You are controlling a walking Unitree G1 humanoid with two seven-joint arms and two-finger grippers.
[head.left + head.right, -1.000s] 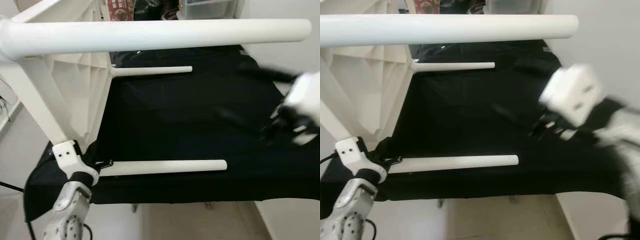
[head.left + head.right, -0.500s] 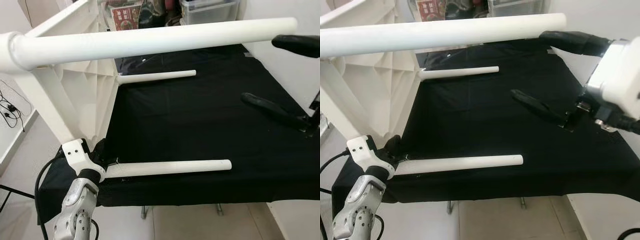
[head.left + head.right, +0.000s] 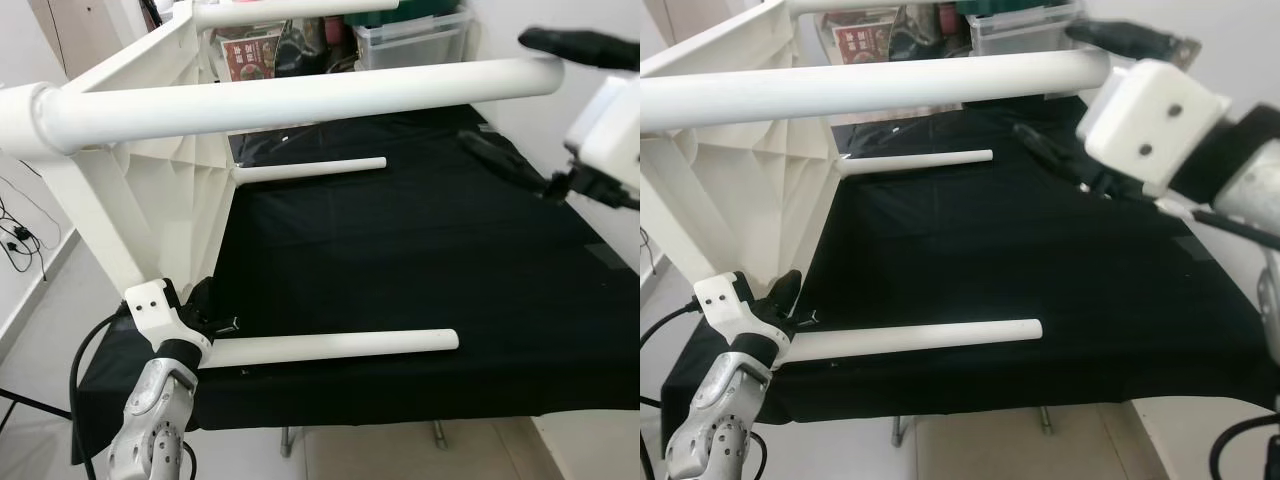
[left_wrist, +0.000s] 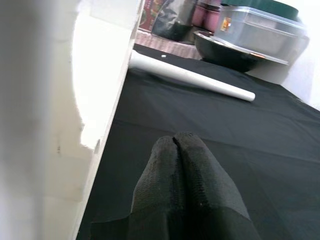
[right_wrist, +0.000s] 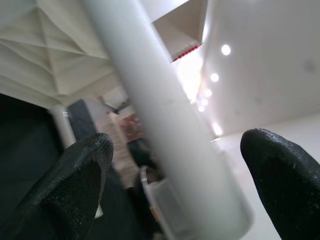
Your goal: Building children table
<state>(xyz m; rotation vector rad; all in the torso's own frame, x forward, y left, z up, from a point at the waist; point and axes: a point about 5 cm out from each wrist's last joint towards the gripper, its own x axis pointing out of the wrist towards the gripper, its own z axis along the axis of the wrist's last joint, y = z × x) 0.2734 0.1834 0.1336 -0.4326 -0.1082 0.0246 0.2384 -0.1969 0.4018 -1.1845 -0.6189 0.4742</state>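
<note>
Here, right pincer (image 3: pixel 520 95) straddling table leg (image 3: pixel 300 98)

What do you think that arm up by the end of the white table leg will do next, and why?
Probably it will close its fingers on the leg. The right end effector is open, with one finger above and one below the free end of the upper table leg, and the right wrist view shows that leg running between the two fingers. The left end effector is shut, low beside the table top panel.
</note>
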